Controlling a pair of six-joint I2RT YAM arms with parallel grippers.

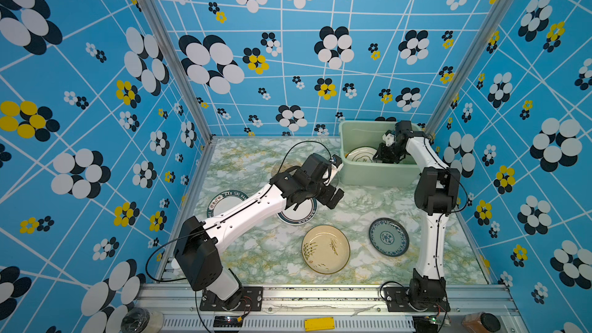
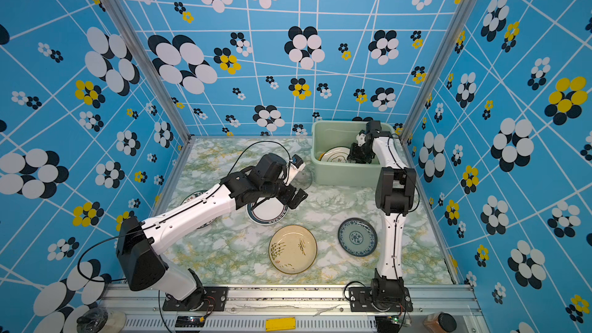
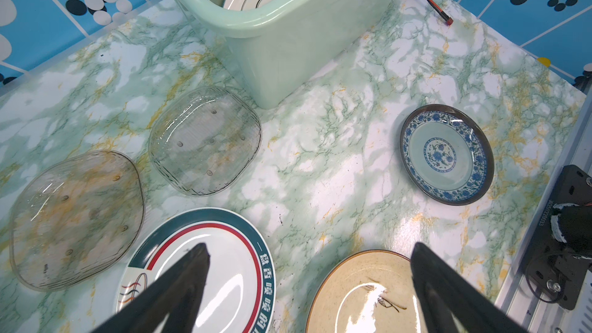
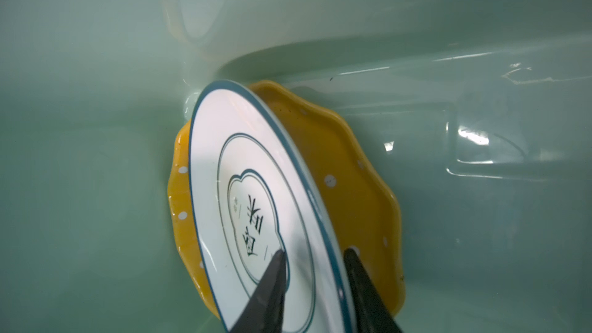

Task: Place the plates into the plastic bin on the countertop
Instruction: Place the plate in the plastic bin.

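Far right, inside the pale mint-green rectangular plastic bin (image 1: 378,174), your right claw (image 4: 315,251) straddles the edge of a white teal-rimmed round plate (image 4: 243,187), which leans tilted on a yellow white-dotted scalloped plate (image 4: 352,171). Can't tell whether the jaws pinch it or stand clear. Call it two in.

Left claw (image 3: 309,261) is spread wide, empty, above the marble-veined worktop (image 1: 272,251).

Six visible outside the bin:
- white plate with teal band and red line (image 3: 237,261)
- cream brush-marked plate (image 3: 362,286)
- blue-white patterned plate (image 3: 447,153)
- amber-tinted glass plate (image 3: 77,219)
- grey clear glass plate (image 3: 205,140)
- lettered teal-rimmed plate (image 1: 224,206), far left, half under the left arm

My estimate: roughly a quarter done.
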